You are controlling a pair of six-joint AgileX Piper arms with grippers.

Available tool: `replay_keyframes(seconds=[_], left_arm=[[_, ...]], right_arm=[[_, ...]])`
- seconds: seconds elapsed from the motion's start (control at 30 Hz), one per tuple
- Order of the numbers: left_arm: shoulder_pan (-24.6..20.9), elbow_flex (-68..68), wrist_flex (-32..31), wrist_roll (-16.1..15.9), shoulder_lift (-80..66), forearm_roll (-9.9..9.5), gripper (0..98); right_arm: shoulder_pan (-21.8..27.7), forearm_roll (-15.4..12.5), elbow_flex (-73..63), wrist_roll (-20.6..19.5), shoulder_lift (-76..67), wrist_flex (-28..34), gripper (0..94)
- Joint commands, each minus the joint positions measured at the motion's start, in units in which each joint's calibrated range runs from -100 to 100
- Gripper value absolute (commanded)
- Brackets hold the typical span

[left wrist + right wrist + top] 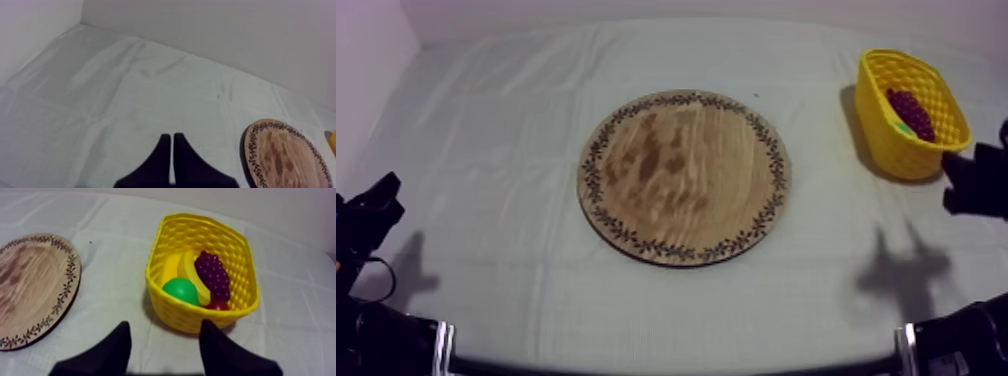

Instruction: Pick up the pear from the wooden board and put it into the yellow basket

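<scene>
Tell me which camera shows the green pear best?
The right wrist view: the pear lies in the yellow basket beside the banana and grapes, its top plainly visible. The top view shows a green sliver beside the grapes; the left wrist view catches the basket's edge.

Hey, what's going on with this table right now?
The pear sits in the yellow basket with a banana, a bunch of grapes and a small red fruit. The wooden board lies bare in the middle of the cloth. The right hand is open just short of the basket, holding nothing. The left hand is shut on nothing, over the cloth beside the board. The pear's move looks done.
</scene>
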Motion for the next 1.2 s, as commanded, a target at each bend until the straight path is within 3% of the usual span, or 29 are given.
replay_keyframes(seconds=[0.0,0.17,0.3,0.53,0.67,1.17], left_arm=[[0.00,0.00,-0.01,0.01,0.00,0.00,0.1],[0.00,0.00,-0.01,0.01,0.00,0.00,0.1],[0.00,0.00,-0.01,0.01,0.00,0.00,0.1],[0.00,0.00,-0.01,0.01,0.00,0.00,0.1],[0.00,0.00,-0.01,0.01,0.00,0.00,0.1],[0.00,0.00,-0.01,0.01,0.00,0.00,0.1]], right_arm=[[0.29,-1.61,4.35,1.30,-7.69,0.12,31.0],[0.40,-4.20,7.41,2.35,-13.52,2.58,9.1],[0.31,-6.26,8.52,3.00,-16.70,4.58,2.6],[0.28,-12.33,11.05,8.94,-17.92,2.65,0.7],[0.30,-13.54,11.95,11.95,-18.01,0.70,0.9],[0.30,-13.96,12.23,8.29,-18.03,0.08,0.5]])
